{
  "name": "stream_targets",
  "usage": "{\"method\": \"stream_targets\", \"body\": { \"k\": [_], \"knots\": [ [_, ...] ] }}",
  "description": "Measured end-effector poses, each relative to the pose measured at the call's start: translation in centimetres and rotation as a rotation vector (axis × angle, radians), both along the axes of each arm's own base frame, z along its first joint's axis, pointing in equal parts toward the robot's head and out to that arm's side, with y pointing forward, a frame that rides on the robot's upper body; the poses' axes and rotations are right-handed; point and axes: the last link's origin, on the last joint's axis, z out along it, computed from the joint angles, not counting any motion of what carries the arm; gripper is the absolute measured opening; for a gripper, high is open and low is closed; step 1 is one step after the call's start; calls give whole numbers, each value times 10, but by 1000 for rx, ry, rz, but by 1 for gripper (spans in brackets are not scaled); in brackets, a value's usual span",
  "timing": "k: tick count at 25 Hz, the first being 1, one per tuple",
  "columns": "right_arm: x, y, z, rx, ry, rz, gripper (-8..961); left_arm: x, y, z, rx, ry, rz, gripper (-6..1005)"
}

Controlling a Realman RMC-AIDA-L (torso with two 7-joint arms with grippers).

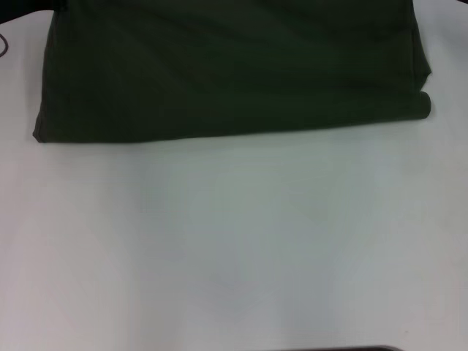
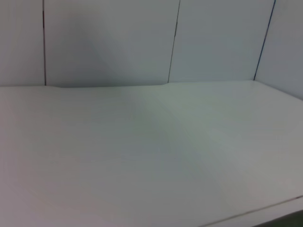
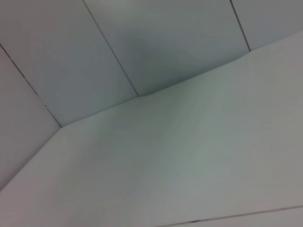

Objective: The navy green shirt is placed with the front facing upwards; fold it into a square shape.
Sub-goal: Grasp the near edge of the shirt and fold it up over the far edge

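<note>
A thin dark strip (image 1: pixel 344 348) shows at the very near edge of the head view, too little of it in sight to say what it is. Beyond it stretches the bare white table (image 1: pixel 234 241), which fills most of that view. At the far side of the table lies the navy green shirt (image 1: pixel 227 69), a dark olive bundle folded into a broad, roughly rectangular stack that spans most of the width, from close to the left edge to close to the right edge. Its near edge is a straight fold running slightly upward toward the right, and at the right end the layers curl into a rounded roll. Its far part runs out of view. No lettering or collar can be made out on the exposed surface. A short piece of dark cable (image 1: pixel 4 44) shows at the far left, just beside the shirt. Both wrist views show only the white tabletop meeting pale wall panels (image 2: pixel 109 42) divided by thin dark seams, apart from a bit of the shirt at the bottom right corner of the left one. Only part of the left gripper shows, at the top left edge of the head view, and the right gripper appears in no view, so whether either is released, clenched or grasping anything cannot be told.
</note>
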Motion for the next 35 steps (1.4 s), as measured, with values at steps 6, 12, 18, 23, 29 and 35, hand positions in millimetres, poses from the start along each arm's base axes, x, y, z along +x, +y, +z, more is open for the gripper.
{"method": "stream_targets", "body": {
  "k": [6,12,18,23,29,35],
  "knots": [
    [1,2,-14,-3,-41,-31,21,3,0,-17,-1,37,15,30],
    [0,5,-21,3,-64,-54,22,6,1,-28,-1,70,22,30],
    [1,6,-24,5,-73,-69,46,8,1,-34,-5,69,26,31],
    [2,6,-31,-7,-93,-76,75,8,0,-42,15,88,40,31],
    [1,4,-38,-20,-111,-66,111,8,1,-43,38,91,54,32],
    [4,4,-36,-6,-106,-78,365,3,4,-36,94,63,97,227]
  ]
}}
